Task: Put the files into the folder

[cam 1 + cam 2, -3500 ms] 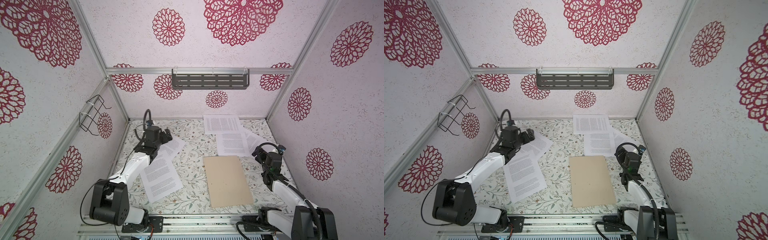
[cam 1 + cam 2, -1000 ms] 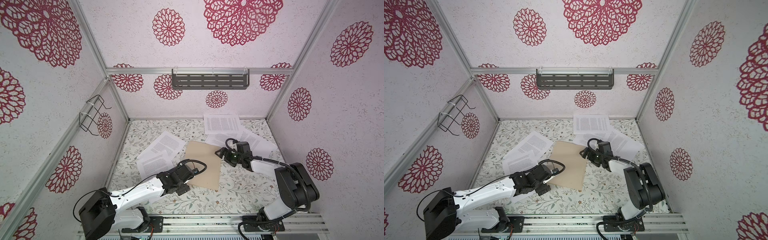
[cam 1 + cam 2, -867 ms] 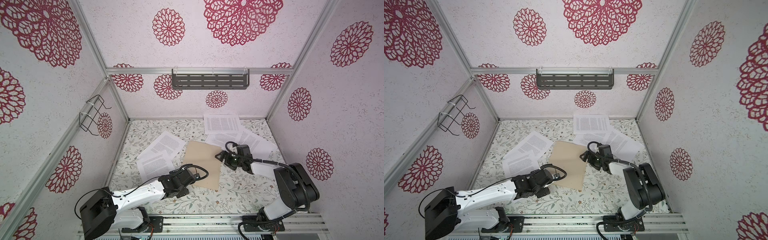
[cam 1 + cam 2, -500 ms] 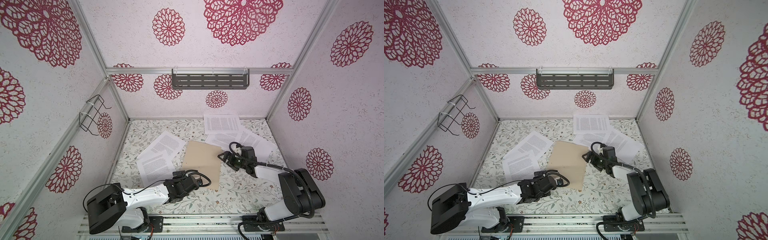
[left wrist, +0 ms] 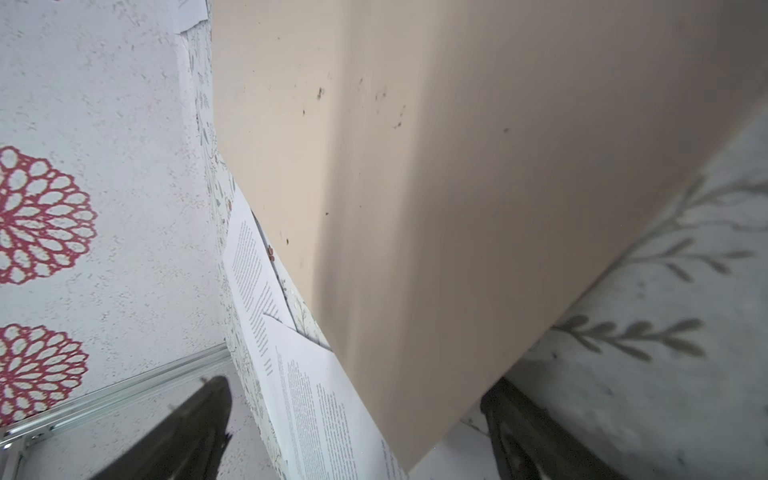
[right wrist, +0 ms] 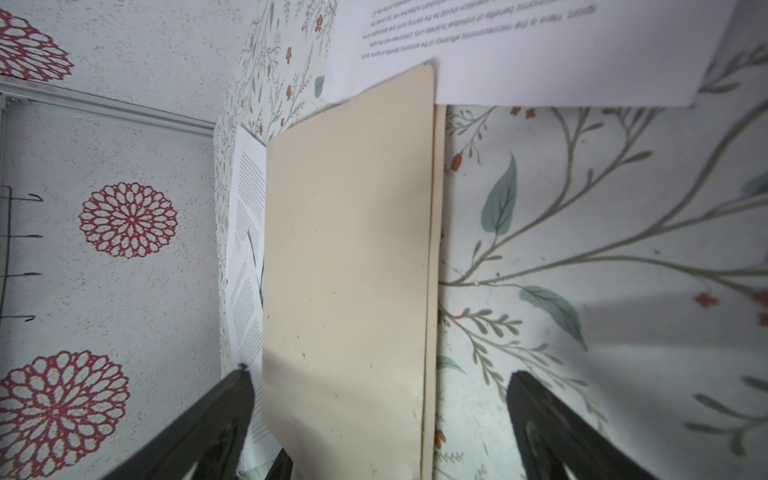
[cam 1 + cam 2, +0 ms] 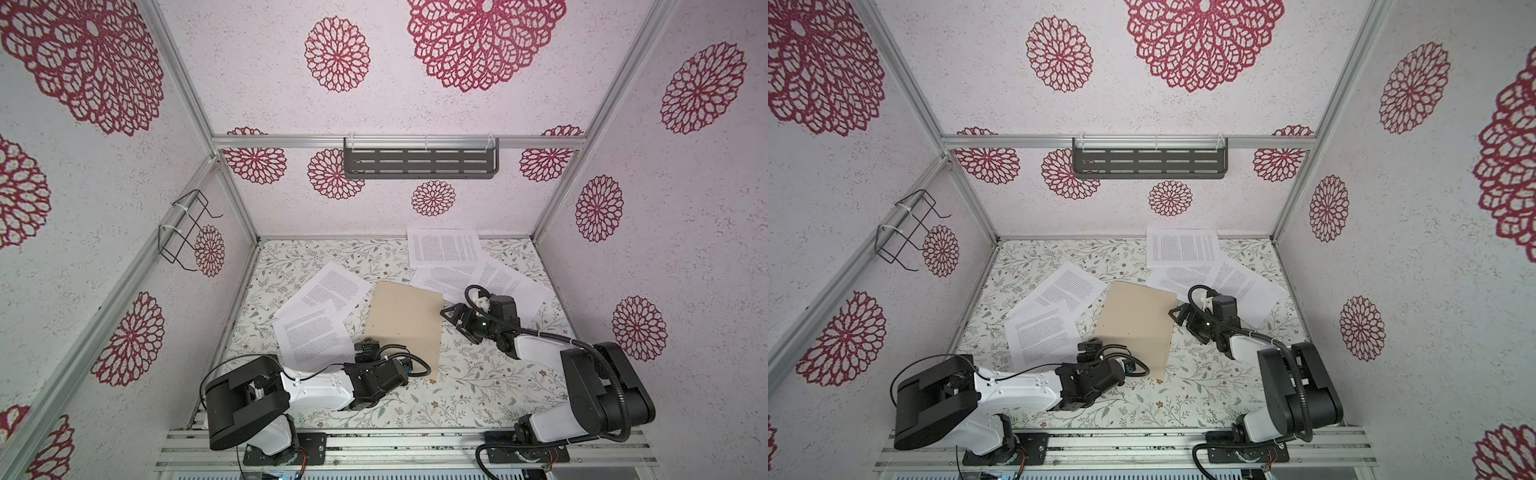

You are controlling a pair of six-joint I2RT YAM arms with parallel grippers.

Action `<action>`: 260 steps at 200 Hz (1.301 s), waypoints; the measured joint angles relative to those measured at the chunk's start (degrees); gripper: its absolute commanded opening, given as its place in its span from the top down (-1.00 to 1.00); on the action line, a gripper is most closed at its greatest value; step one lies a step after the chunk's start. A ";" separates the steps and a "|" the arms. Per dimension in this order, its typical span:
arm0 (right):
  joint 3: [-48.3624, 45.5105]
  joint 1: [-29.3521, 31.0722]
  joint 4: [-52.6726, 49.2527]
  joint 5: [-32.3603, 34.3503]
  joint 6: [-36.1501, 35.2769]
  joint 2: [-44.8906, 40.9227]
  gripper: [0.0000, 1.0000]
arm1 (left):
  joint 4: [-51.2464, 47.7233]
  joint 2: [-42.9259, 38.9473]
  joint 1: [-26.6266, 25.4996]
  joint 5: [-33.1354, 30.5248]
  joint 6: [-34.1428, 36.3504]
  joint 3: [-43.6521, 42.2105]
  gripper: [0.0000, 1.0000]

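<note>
The folder [image 7: 405, 324] lies shut on the floral table [image 7: 478, 386], plain tan cover up, between the two grippers. The files [image 7: 332, 286] are all outside it, loose on the table. Two overlapping sheets lie on the outer side of the left gripper [image 7: 368, 345], one just beside it and one farther ahead. Three more lie fanned beyond the right gripper [image 7: 457, 324], toward the back wall.

The left gripper's jaws are spread wide and hold nothing. In the left wrist view the folder [image 5: 457, 187] pokes its near corner in between the dark fingers [image 5: 178, 432], lying over a printed sheet (whether a finger touches it, I cannot tell).

The right gripper [image 6: 378, 372] is released too, and empty. The folder [image 6: 345, 270] stretches straight ahead of it, and a thin strip of the lower leaf shows beside the cover's long edge. The folder's far corner meets the edge of a sheet there.
</note>
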 measured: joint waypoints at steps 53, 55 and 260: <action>-0.66 -0.52 1.07 -0.33 0.15 -0.11 -0.95 | 6.51 5.99 -1.53 -6.29 0.96 0.72 -0.43; -0.68 -0.55 1.05 -0.35 0.17 -0.13 -0.95 | 6.54 6.19 -1.55 -6.36 0.87 0.87 -0.40; 13.42 -1.20 -22.77 8.90 -12.13 -12.55 -0.98 | -9.53 -3.39 -6.12 -4.85 -27.56 11.96 1.00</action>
